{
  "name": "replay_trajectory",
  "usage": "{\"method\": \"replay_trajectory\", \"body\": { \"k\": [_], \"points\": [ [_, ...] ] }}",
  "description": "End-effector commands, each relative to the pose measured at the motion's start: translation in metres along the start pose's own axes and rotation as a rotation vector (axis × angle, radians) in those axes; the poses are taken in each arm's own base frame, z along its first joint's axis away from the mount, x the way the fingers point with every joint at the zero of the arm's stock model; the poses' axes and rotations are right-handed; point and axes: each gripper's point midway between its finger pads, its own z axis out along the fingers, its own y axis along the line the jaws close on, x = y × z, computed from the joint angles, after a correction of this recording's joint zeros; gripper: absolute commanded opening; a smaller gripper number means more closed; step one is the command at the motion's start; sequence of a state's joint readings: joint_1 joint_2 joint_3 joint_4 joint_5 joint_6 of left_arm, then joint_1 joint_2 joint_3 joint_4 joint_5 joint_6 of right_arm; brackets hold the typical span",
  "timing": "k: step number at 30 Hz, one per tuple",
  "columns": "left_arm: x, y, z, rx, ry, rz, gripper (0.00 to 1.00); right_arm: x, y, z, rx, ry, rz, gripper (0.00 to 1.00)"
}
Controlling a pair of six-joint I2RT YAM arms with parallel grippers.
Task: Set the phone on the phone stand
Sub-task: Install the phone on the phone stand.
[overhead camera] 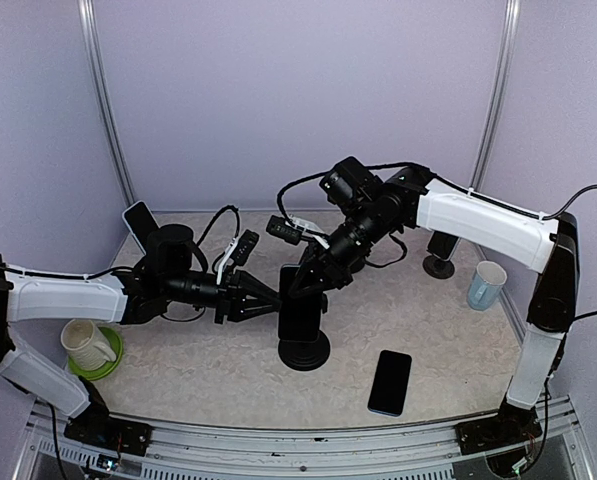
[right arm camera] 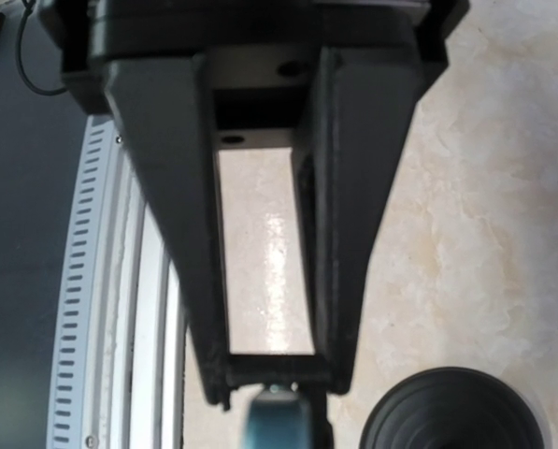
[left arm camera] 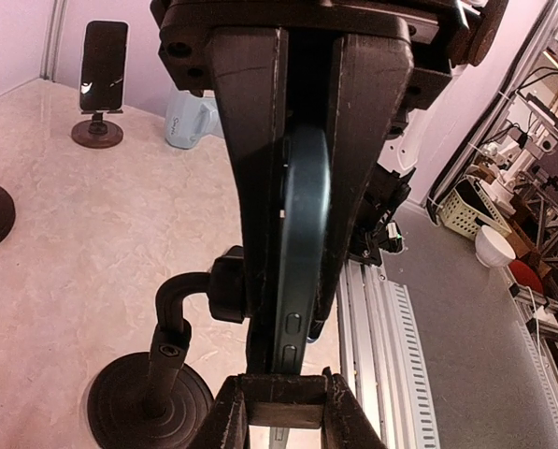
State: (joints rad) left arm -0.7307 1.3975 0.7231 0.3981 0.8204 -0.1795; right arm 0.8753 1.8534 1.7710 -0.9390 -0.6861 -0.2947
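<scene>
A dark phone stands upright on the black phone stand at the table's middle. My left gripper reaches in from the left, shut on the phone's side. In the left wrist view the phone shows edge-on between the two fingers, with my left gripper around its middle and the stand beside it. My right gripper comes down from the back right, shut and holding the phone too. Its tips sit right at the phone's top edge, well above the stand's base.
A second phone lies flat at the front right. A cream mug sits on a green saucer at the left. A blue and white cup stands at the right. Other stands are at the back left and back right.
</scene>
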Motion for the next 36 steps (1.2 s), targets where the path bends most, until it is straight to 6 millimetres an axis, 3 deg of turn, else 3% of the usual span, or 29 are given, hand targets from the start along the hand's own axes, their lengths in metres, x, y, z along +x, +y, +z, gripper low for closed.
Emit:
{"method": "replay_trajectory", "body": {
  "k": [1,4,8,18,30,33,36],
  "points": [
    [-0.043,0.004,-0.004,-0.072,-0.106,0.068,0.02,0.102,-0.024,0.042,0.065,0.367,0.193,0.0],
    [-0.044,0.004,-0.004,-0.076,-0.106,0.066,0.02,0.103,-0.027,0.041,0.086,0.373,0.191,0.0],
    [-0.045,0.002,-0.005,-0.073,-0.109,0.071,0.02,0.102,-0.034,0.037,0.132,0.377,0.189,0.08],
    [-0.049,-0.01,-0.008,-0.064,-0.122,0.114,0.02,0.102,-0.04,0.034,0.156,0.376,0.208,0.06],
    [-0.045,-0.006,-0.006,-0.071,-0.12,0.104,0.02,0.085,-0.039,0.026,0.186,0.333,0.174,0.37],
    [-0.044,-0.006,-0.005,-0.068,-0.12,0.103,0.02,0.076,-0.04,0.02,0.203,0.306,0.157,0.4],
    [-0.043,-0.007,-0.005,-0.069,-0.121,0.102,0.02,0.064,-0.04,0.014,0.221,0.275,0.14,0.6]
  ]
}}
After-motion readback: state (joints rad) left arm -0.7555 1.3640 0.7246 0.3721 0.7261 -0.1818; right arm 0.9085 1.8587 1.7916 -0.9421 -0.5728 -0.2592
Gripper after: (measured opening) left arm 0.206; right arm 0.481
